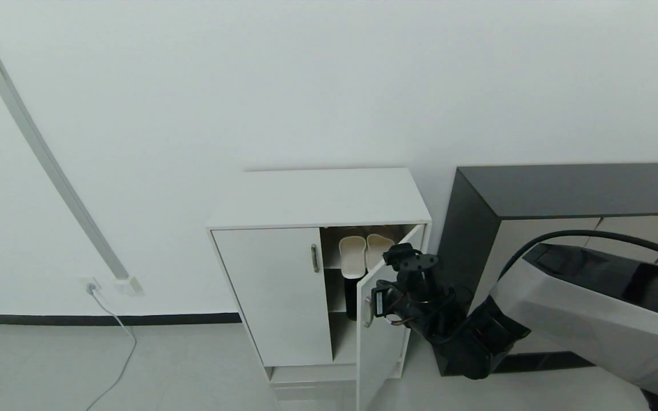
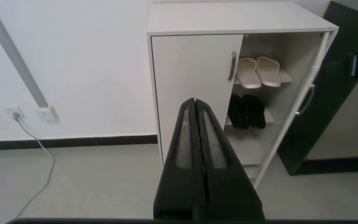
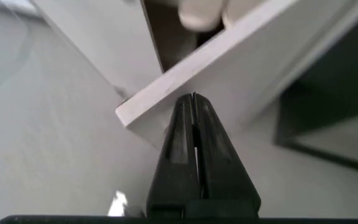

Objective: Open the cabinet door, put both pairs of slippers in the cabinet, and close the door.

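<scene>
The white cabinet (image 1: 317, 197) has its right door (image 1: 383, 348) ajar. Inside, the beige slippers (image 1: 365, 251) lie side by side at the upper shelf's (image 2: 288, 79) front edge, the black slippers (image 2: 247, 111) on the shelf beneath. The right pincer (image 3: 193, 99), clenched and empty, sits just beside the door's outer face. The left pincer (image 2: 195, 102), likewise clenched, hangs well in front of the cabinet.
</scene>
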You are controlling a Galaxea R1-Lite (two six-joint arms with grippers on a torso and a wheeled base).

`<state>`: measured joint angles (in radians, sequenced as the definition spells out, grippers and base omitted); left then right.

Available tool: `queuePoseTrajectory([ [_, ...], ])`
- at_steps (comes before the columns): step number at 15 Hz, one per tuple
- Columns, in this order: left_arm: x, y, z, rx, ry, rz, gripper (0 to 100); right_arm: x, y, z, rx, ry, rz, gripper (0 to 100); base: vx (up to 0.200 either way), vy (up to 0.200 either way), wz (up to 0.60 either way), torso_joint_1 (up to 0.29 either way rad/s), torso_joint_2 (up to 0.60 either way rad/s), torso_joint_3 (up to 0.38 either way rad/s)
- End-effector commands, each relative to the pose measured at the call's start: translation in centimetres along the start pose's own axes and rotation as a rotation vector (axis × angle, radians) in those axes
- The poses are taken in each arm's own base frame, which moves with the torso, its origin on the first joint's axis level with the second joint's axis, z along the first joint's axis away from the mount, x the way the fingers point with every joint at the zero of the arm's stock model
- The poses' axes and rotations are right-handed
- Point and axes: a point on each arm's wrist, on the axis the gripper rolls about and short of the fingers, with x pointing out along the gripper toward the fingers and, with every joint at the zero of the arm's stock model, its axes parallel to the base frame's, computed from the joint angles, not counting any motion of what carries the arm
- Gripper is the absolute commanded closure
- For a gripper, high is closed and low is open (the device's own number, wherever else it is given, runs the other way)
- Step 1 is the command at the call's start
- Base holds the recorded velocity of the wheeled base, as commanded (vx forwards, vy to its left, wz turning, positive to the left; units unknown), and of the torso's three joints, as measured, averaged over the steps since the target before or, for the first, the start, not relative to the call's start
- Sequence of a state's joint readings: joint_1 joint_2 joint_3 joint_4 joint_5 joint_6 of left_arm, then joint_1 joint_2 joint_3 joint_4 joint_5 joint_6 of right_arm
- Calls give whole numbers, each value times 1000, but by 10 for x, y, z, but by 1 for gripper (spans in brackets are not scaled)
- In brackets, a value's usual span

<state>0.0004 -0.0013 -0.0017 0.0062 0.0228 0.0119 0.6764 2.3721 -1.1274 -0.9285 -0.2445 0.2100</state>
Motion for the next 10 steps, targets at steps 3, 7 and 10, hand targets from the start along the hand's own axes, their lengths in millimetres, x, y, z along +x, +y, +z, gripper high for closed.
queuePoseTrajectory([
  [3,0,0,0,0,0,3,100,6,3,-3,67,-121,82,100,0,0,0,0,0,0],
  [7,0,0,0,0,1,3,100,-29,-15,-9,52,-81,237,100,0,0,0,0,0,0],
  [10,0,0,0,3,1,3,100,-59,-30,-26,-11,45,352,100,67,0,0,2,-1,2],
])
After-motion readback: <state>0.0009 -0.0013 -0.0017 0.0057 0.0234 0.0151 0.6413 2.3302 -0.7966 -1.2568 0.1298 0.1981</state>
